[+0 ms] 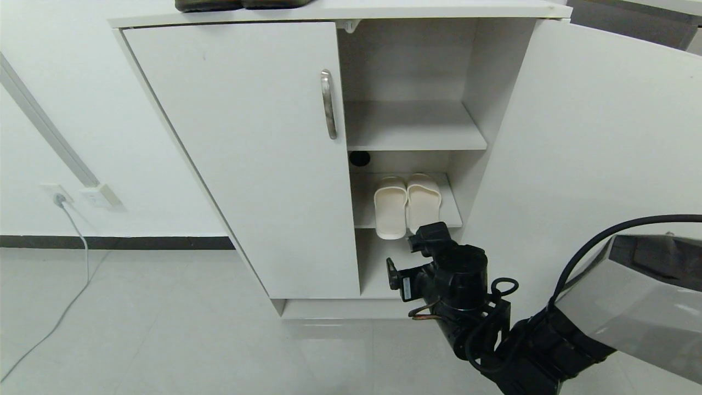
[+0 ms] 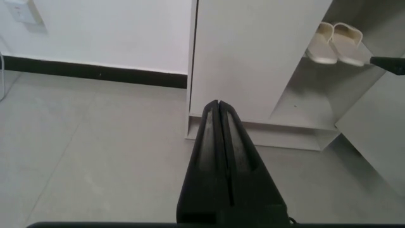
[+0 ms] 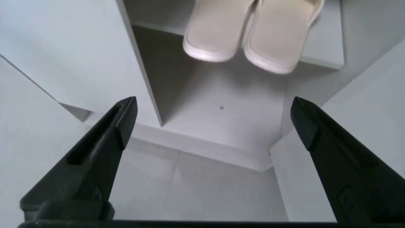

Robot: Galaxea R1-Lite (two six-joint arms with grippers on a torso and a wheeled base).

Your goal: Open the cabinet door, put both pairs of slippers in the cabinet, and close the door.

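Cream slippers (image 1: 407, 204) on cabinet shelf (image 1: 452, 211), wide-spread right gripper (image 3: 212, 114) just before them.

You have a white cabinet (image 1: 236, 164) with a silver handle (image 1: 328, 104); cream slippers (image 1: 392, 207) at its 5 o'clock, dark slippers (image 1: 208, 5) at 12 o'clock; left tool (image 2: 218, 107) and right tool (image 3: 212, 120) are black.

wall (image 1: 82, 66): plain white, to my left of the cabinet (image 1: 236, 164) | grey strip (image 1: 46, 125) slants down it | socket (image 1: 56, 193) low, grey cable (image 1: 86, 258) trailing to floor | skirting (image 1: 109, 242): dark band | floor (image 1: 164, 340) before me: pale glossy tiles, soft even light
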